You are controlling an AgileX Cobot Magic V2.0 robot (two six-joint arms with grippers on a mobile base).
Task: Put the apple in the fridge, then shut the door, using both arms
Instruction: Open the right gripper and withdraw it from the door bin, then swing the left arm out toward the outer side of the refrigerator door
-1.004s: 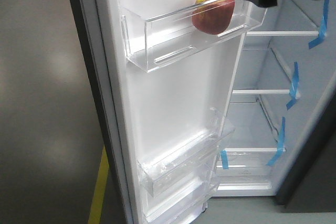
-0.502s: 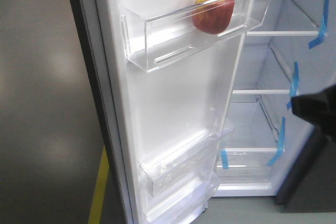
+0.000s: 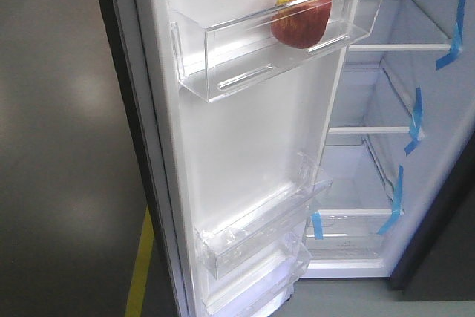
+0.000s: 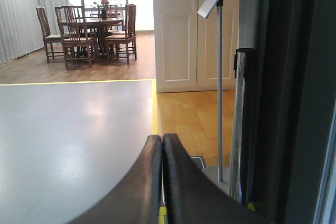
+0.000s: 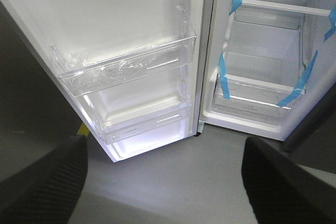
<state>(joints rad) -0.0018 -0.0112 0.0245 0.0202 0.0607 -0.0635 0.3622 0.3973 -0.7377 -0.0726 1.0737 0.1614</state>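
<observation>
The apple (image 3: 300, 16) sits in the top bin (image 3: 223, 72) of the open door (image 3: 245, 146), at the end nearest the fridge (image 3: 371, 94), with its crown showing above the clear front wall. So the placing looks done, and the risk now lies in the closing.

Your left gripper (image 4: 161, 148) has its fingers pressed together with nothing between them. It points past a dark grey panel (image 4: 294, 103), which I take for the door's outer side, though the view does not settle that. If you push with those narrow closed tips, they may skid off the smooth face, and the door would only swing part way.

Your right gripper (image 5: 164, 140) is spread wide and empty. It hangs low in front of the lower bins (image 5: 131, 69) and the fridge's bottom compartment. If the door comes round while it hangs there, the arm could be trapped between door and cabinet, or could clip a bin. Draw it clear first.

Mind the speed too. A hard shove could roll the apple along the bin or tip it over the wall. A weak one may leave the door ajar. The apple rides high, so it might also brush a shelf (image 3: 371, 130) edge as the door meets the cabinet.
</observation>
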